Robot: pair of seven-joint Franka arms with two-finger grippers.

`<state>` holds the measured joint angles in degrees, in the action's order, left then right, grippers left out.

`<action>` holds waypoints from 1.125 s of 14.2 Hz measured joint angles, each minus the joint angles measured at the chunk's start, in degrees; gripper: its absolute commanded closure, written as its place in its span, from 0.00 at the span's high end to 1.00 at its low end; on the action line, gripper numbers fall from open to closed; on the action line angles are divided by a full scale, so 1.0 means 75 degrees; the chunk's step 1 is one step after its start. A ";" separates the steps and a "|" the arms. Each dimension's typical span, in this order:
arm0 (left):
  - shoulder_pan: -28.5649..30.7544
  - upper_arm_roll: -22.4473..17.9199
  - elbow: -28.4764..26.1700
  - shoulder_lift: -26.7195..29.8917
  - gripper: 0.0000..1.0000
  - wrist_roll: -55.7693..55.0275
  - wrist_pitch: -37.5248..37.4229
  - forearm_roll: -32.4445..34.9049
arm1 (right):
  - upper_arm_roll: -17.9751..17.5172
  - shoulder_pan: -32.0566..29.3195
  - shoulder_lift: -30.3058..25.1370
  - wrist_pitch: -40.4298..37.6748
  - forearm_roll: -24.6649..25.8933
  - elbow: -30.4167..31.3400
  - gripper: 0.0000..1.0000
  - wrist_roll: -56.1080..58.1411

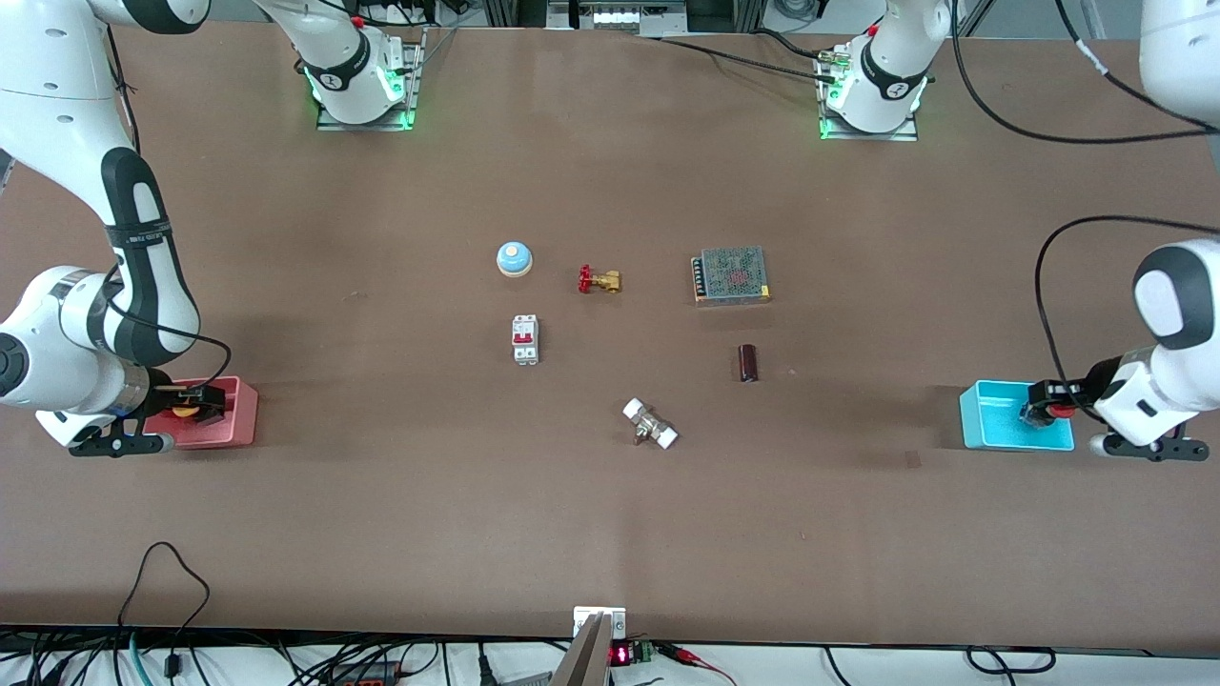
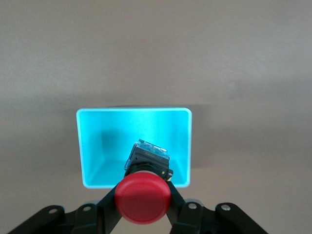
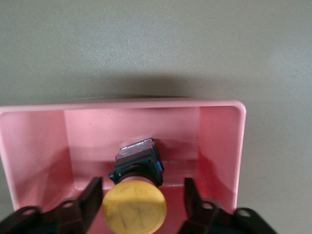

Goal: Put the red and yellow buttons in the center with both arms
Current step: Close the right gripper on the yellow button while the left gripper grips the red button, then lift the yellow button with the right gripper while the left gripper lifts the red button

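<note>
Left jaws (image 2: 144, 207) grip red button (image 2: 143, 197); right jaws (image 3: 139, 204) straddle yellow button (image 3: 134, 208).

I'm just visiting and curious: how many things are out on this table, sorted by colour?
Red: 2 (red button, pink bin)
Yellow: 1 (yellow button)
Blue: 2 (cyan bin, bell)
Brass: 1 (valve)
White: 2 (breaker, fitting)
Grey: 1 (power supply)
Brown: 1 (cylinder)
Total: 10
</note>
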<state>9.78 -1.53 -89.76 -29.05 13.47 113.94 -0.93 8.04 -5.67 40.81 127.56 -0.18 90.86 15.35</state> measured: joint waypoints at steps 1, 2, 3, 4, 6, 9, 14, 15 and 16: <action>-0.0012 0.0098 -0.0003 0.0080 0.30 -0.0145 -0.0128 0.0000 | 0.0000 0.0000 0.0000 0.0000 -0.0001 -0.0003 0.46 0.0000; -0.0021 0.0246 -0.0010 0.0115 0.30 -0.0371 -0.0217 0.0000 | 0.0000 0.0000 0.0001 0.0000 -0.0003 -0.0005 0.42 0.0000; -0.0032 0.0425 -0.0024 0.0115 0.30 -0.0656 -0.0249 0.0000 | -0.0001 0.0000 0.0001 0.0000 -0.0004 -0.0007 0.39 0.0000; -0.0049 0.0620 -0.0065 0.0110 0.30 -0.0990 -0.0258 0.0000 | -0.0002 0.0000 0.0001 0.0000 -0.0004 -0.0009 0.39 0.0000; -0.0112 0.1037 -0.0183 0.0102 0.30 -0.1731 -0.0261 0.0000 | -0.0004 0.0000 0.0003 0.0000 -0.0004 -0.0029 0.39 0.0000; -0.0476 0.1313 -0.0306 0.0084 0.31 -0.2741 -0.0258 0.0000 | -0.0005 0.0001 0.0003 0.0001 -0.0004 -0.0097 0.39 0.0001; -0.1435 0.1357 -0.0497 -0.0204 0.31 -0.4340 0.0232 0.0000 | -0.0022 0.0019 -0.0406 -0.0574 -0.0004 -0.0575 0.39 0.0093; -0.1554 0.1358 -0.0583 -0.0279 0.31 -0.4546 0.0471 0.0000 | -0.0052 0.0037 -0.0658 -0.0922 -0.0004 -0.0689 0.39 0.0095; -0.1644 0.1359 -0.0703 -0.0345 0.31 -0.4733 0.0720 0.0000 | -0.0086 0.0078 -0.0912 -0.1283 -0.0006 -0.0788 0.39 0.0095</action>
<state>-2.55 8.66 -95.03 -31.64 -22.03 119.34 -0.93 7.40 -5.08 33.97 117.94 -0.23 84.95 16.06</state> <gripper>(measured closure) 0.626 0.595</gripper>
